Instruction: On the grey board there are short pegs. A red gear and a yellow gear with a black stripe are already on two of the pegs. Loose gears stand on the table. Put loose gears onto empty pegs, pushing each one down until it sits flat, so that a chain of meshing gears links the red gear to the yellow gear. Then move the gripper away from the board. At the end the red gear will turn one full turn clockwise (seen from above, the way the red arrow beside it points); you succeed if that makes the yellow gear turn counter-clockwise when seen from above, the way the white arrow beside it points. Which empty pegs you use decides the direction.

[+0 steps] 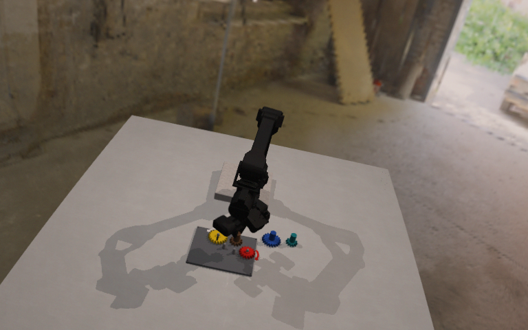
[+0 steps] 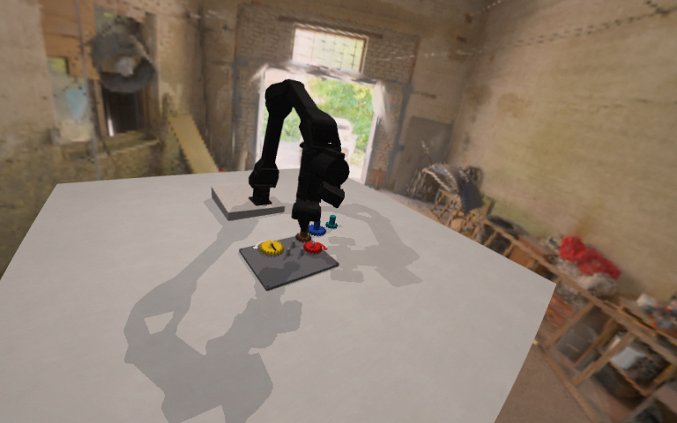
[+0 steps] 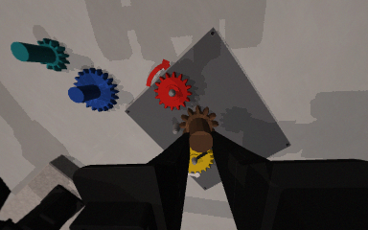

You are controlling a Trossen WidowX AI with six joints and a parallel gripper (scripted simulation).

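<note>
Brown gear [image 1: 236,240] [image 2: 302,237] [image 3: 199,120] upright in the end effector [image 1: 238,233] [image 2: 303,225] [image 3: 199,136].

Red gear [image 1: 247,252] [image 2: 313,248] [image 3: 169,98], yellow gear [image 1: 217,236] [image 2: 270,248] [image 3: 204,164] striped black, blue gear [image 1: 271,239] [image 2: 316,230] [image 3: 103,91]
</note>
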